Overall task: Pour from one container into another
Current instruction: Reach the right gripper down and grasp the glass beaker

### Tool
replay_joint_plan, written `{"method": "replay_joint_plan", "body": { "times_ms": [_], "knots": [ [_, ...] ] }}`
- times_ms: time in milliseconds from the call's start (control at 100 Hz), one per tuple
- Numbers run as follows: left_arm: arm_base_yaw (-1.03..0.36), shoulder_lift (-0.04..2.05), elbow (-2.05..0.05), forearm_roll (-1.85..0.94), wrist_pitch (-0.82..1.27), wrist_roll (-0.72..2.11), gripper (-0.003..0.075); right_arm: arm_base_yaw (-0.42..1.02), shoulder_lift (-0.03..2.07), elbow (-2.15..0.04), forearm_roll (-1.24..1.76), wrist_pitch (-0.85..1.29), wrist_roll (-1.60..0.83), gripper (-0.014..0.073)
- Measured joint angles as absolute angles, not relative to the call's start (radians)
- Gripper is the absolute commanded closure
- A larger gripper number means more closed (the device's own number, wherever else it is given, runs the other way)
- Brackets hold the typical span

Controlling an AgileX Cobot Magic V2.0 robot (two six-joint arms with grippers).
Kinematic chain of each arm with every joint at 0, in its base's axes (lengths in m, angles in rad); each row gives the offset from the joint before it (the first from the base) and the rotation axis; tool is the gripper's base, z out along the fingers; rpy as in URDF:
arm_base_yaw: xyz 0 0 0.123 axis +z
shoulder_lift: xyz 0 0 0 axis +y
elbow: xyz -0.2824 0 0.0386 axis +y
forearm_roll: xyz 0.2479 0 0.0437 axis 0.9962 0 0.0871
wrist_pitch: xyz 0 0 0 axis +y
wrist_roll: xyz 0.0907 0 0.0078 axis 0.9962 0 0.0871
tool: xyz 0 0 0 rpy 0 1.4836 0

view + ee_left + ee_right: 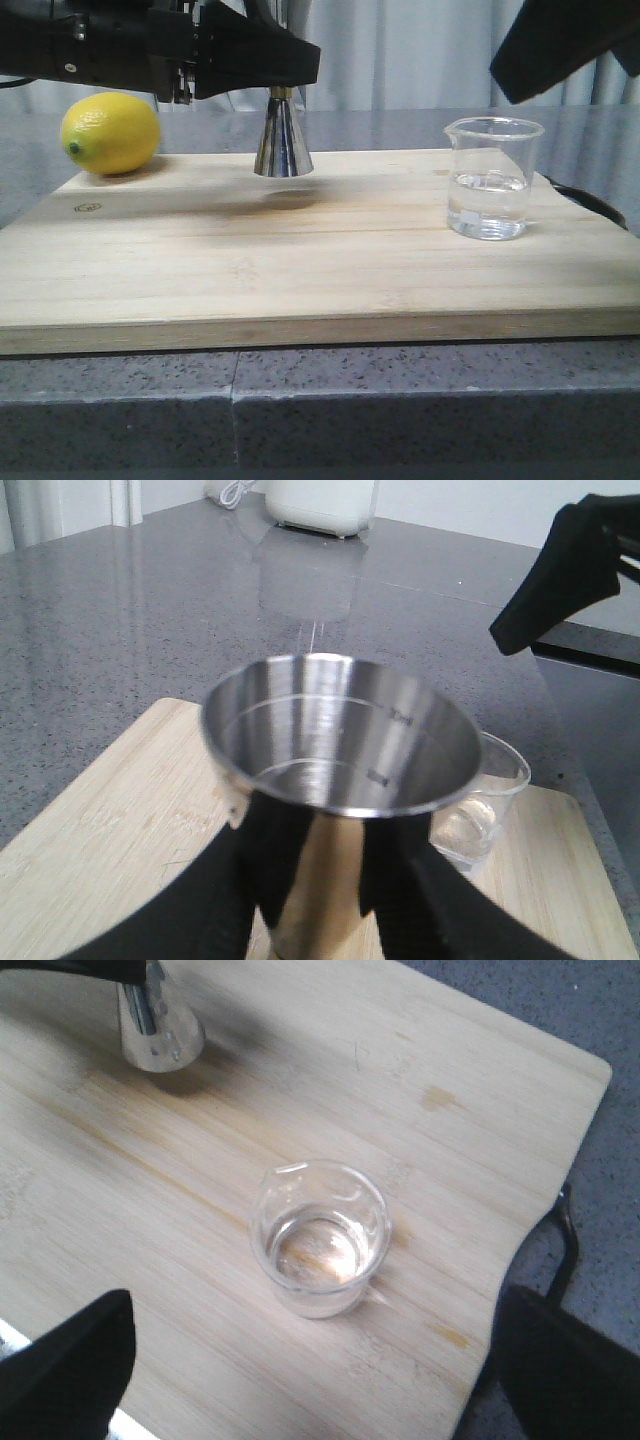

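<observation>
The steel jigger (283,140) hangs upright a little above the back of the board, casting a shadow below it. My left gripper (345,870) is shut on the jigger (340,740) just under its upper cup, whose empty bowl faces the left wrist camera. The clear glass beaker (490,180) stands on the right of the board, about a third full of clear liquid. My right gripper (320,1380) hovers above the beaker (320,1235), open wide with nothing between its fingers. The beaker (480,815) also shows behind the jigger.
A yellow lemon (110,133) lies at the back left corner of the wooden cutting board (300,270), which rests on a grey stone counter (300,400). A black handle (590,200) sticks out past the board's right edge. A white appliance (320,502) stands far back.
</observation>
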State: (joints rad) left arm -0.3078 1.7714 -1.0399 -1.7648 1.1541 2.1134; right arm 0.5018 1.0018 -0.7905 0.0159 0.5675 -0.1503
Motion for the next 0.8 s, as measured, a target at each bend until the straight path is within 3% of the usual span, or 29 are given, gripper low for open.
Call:
{"method": "replay_joint_plan", "body": {
  "times_ms": [350, 800],
  "knots": [
    [-0.308, 1.771, -1.04, -1.765, 1.154, 2.112, 0.0489, 0.54, 0.947, -0.393, 0.145, -0.042, -0.152, -0.0041],
    [-0.308, 1.771, -1.04, -1.765, 1.154, 2.112, 0.0489, 0.581, 1.173, -0.354, 0.153, -0.376, -0.152, -0.0041]
  ]
}}
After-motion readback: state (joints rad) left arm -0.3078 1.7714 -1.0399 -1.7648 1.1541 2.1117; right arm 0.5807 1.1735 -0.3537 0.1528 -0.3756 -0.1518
